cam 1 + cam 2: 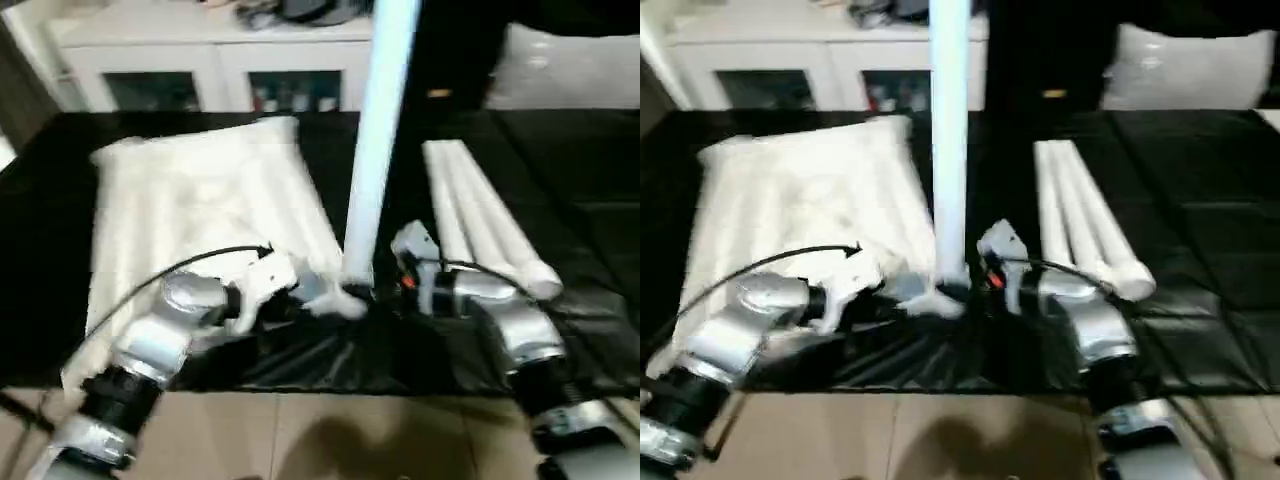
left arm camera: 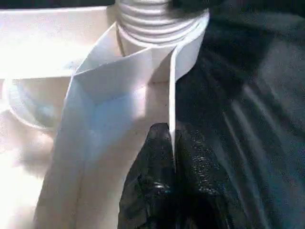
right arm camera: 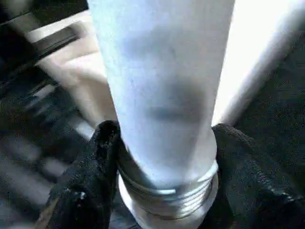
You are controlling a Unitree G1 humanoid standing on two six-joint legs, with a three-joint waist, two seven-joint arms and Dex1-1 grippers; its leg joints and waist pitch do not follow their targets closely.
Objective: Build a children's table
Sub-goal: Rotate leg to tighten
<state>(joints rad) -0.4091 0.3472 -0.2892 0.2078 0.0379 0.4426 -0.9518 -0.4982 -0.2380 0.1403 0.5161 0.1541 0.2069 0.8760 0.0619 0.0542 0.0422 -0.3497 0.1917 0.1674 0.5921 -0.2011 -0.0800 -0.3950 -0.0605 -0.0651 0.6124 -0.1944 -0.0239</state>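
The children's table top (image 1: 200,210) lies upside down on a black cloth, ribbed underside up. One white leg (image 1: 380,130) stands upright in the near right corner socket (image 2: 157,24), its threaded end (image 3: 167,195) showing at the base. My right gripper (image 1: 385,290) has a black finger (image 3: 102,143) pressed on each side of that leg, just above the thread. My left gripper (image 2: 172,138) is shut on a thin white rib of the top beside the socket. Three more legs (image 1: 480,215) lie side by side on the cloth to the right.
A white cabinet with glass doors (image 1: 200,70) stands behind the cloth. A white cushion (image 1: 570,70) sits at the back right. The cloth's crumpled front edge (image 1: 330,365) meets the tiled floor (image 1: 300,430) close to my forearms.
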